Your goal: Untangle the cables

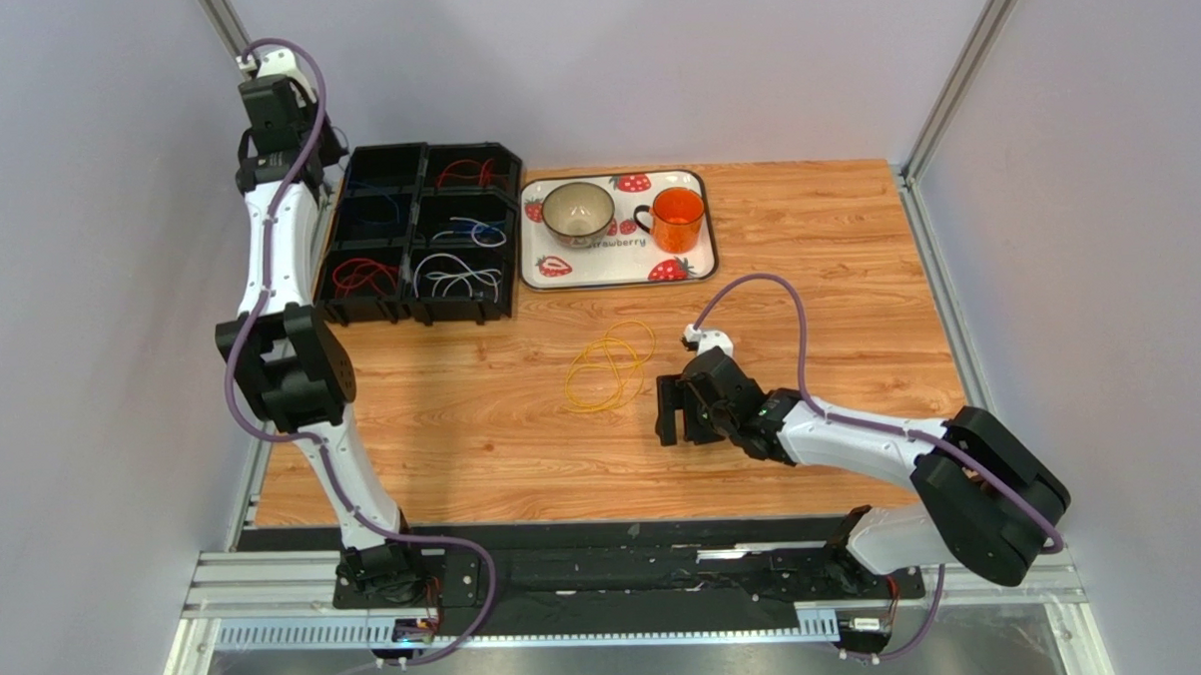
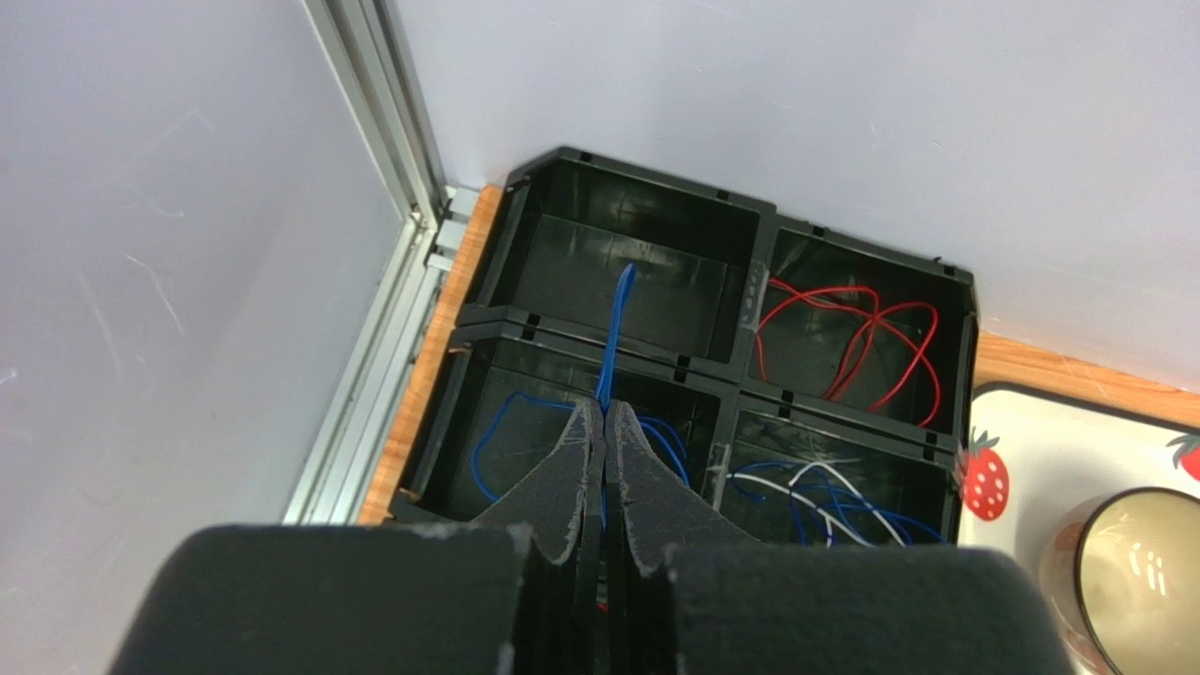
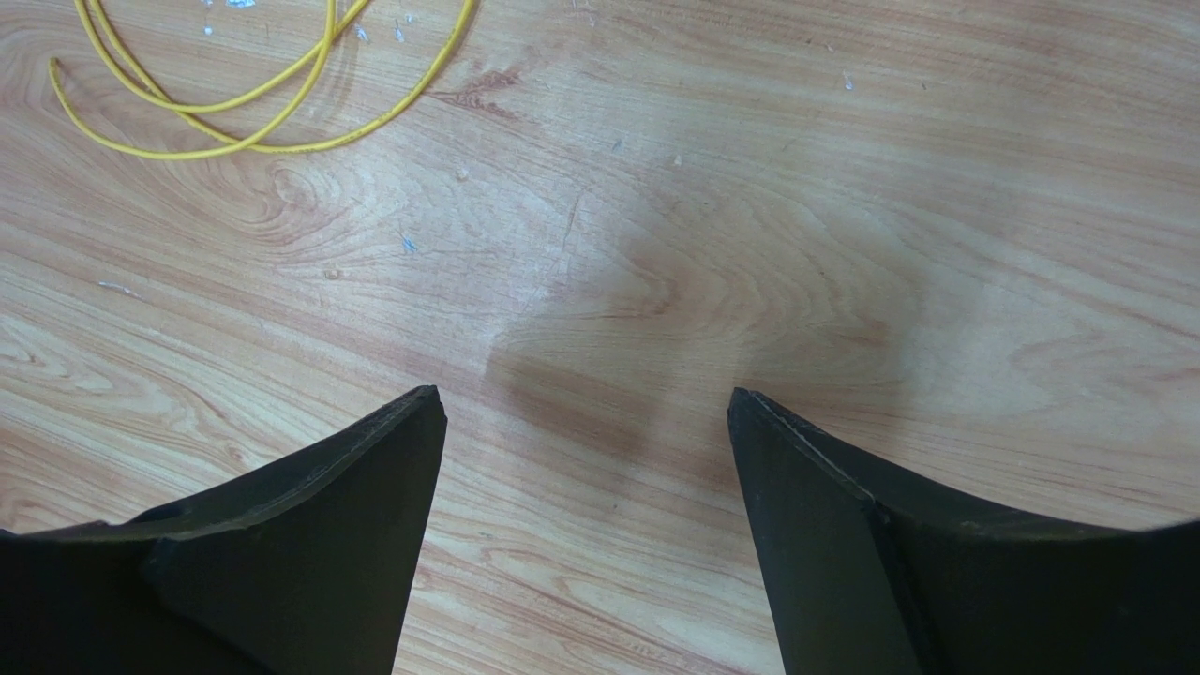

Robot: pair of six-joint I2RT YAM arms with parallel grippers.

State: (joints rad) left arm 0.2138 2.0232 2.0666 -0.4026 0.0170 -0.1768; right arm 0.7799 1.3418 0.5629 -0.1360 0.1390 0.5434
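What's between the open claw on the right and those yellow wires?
Nothing: only bare wooden table between the right gripper and the yellow cables, clearest in the right wrist view.

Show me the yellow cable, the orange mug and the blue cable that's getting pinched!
yellow cable (image 1: 608,370), top view, middle of its loops.
orange mug (image 1: 679,215), top view, its inside.
blue cable (image 2: 614,331), left wrist view, its straight taut stretch.

L arm: I have it stretched far out, left gripper (image 2: 603,418) above the black divided box (image 1: 413,236), jaws pinched together on a blue cable (image 2: 616,317) | R arm: elbow folded, lying low, right gripper (image 3: 585,405) well apart from the box on its near-right side, jaws spread wide.
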